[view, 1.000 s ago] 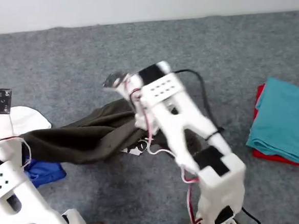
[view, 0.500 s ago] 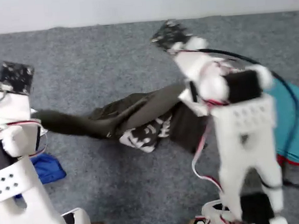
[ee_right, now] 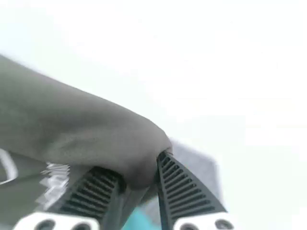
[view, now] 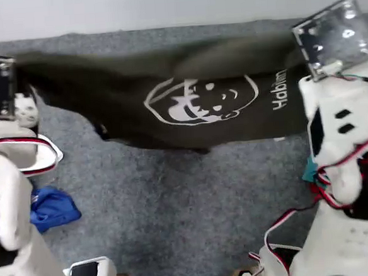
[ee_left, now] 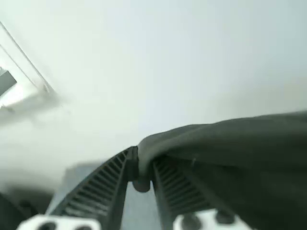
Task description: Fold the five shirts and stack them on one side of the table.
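The left gripper [ee_left: 139, 165] is clamped on one bunched corner of the dark olive shirt [ee_left: 230, 158]; its two ribbed black fingers [ee_left: 103, 189] press the fabric from either side, and a small fold of cloth pokes out between them. The right gripper [ee_right: 141, 167] is closed the same way on another corner of the same shirt, with the cloth draped over and around its ribbed fingers [ee_right: 184, 189]. A sliver of teal cloth [ee_right: 140, 221] shows between the fingers in the right wrist view.

From the high view, the shirt [view: 169, 101] hangs stretched between the two arms across the far part of the table [view: 183, 214], spread wide from left to right; its front faces the camera and carries a white print [view: 200, 101] of a cartoon-like face, with a short run of white lettering to the right of it. The upper edge is pulled roughly straight; the lower edge sags lowest near the middle and hangs in an uneven line.

The left arm [view: 10, 188] stands at the left edge, raised, with red and white wires looped at its side; the right arm [view: 342, 139] stands at the right edge, also raised. A crumpled blue cloth [view: 53, 207] lies on the grey table surface near the left arm's base; a small bit of teal cloth [view: 309, 171] shows just beside the right arm. A pale wall [view: 162, 7] runs along the far side.
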